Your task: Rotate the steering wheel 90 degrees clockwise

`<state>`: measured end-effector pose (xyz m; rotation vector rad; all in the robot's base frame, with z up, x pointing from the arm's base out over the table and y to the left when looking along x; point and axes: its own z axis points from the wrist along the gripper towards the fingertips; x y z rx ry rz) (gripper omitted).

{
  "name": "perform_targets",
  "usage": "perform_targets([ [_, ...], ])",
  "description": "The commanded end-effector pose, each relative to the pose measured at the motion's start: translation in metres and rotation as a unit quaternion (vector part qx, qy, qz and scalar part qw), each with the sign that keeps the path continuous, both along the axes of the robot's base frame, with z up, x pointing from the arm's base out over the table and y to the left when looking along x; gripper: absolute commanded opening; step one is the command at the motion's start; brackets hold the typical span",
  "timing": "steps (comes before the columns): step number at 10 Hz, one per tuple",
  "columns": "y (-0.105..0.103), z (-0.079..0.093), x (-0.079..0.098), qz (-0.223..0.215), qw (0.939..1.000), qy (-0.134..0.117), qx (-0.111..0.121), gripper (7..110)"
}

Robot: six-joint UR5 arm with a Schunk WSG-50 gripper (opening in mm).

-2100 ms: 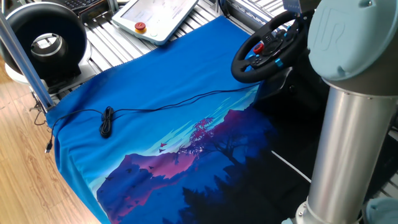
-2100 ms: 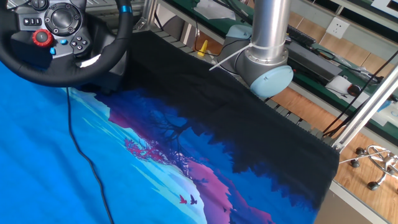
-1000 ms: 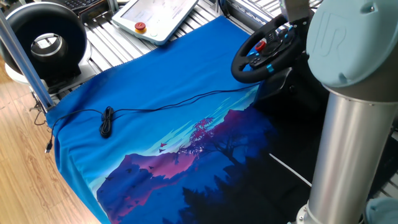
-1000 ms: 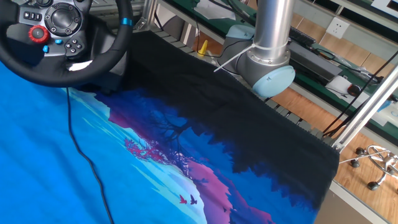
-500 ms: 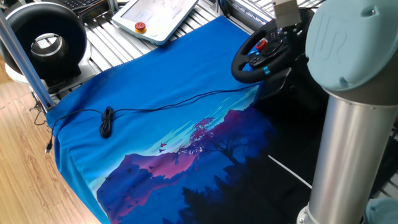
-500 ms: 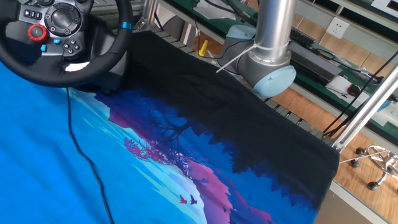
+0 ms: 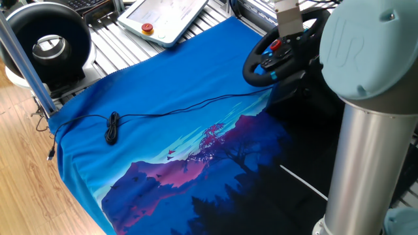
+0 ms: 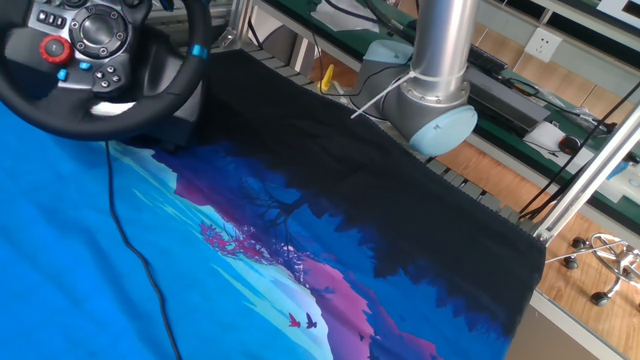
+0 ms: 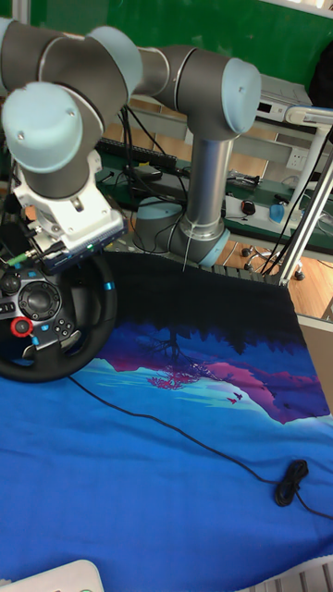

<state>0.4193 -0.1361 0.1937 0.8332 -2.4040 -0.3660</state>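
The black steering wheel [image 7: 274,57] stands tilted at the far right edge of the blue cloth, its hub showing a red button and blue accents. My gripper [image 7: 288,31] sits on the upper part of its rim and appears shut on the rim. In the tall fixed view the gripper [image 9: 57,263] hangs over the steering wheel [image 9: 54,372] at the rim's top, and its body hides the fingertips. The other fixed view shows the steering wheel [image 8: 150,98] at the top left, with the rim's blue stripe on the right side.
A black ring-shaped fan [image 7: 49,26] and a white tablet [image 7: 163,16] with a red button lie at the back. A black cable with a coiled end [image 7: 112,127] crosses the blue cloth [image 7: 163,98]. The arm's thick column [image 7: 366,156] stands at the right.
The gripper has moved left along the rim. The wheel turned clockwise with it: the blue stripe went down the right side and the red button rose.
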Motion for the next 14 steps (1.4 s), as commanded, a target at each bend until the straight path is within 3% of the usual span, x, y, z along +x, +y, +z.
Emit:
perform_targets([
  [1,0.019,-0.008,0.007,-0.021,0.9994,-0.01,-0.027,7],
  [3,0.038,-0.015,0.008,-0.034,0.9986,-0.016,-0.038,7],
  [6,0.036,-0.01,0.005,-0.028,0.9991,-0.011,-0.031,7],
  [10,0.015,0.038,-0.009,-0.004,0.9997,0.022,-0.014,7],
  [11,0.008,0.041,0.001,0.006,1.0,0.005,0.004,7],
  [12,-0.001,0.032,0.022,0.013,0.9989,-0.046,0.002,7],
  [14,-0.004,0.034,0.027,-0.005,0.9979,-0.064,-0.006,7],
])
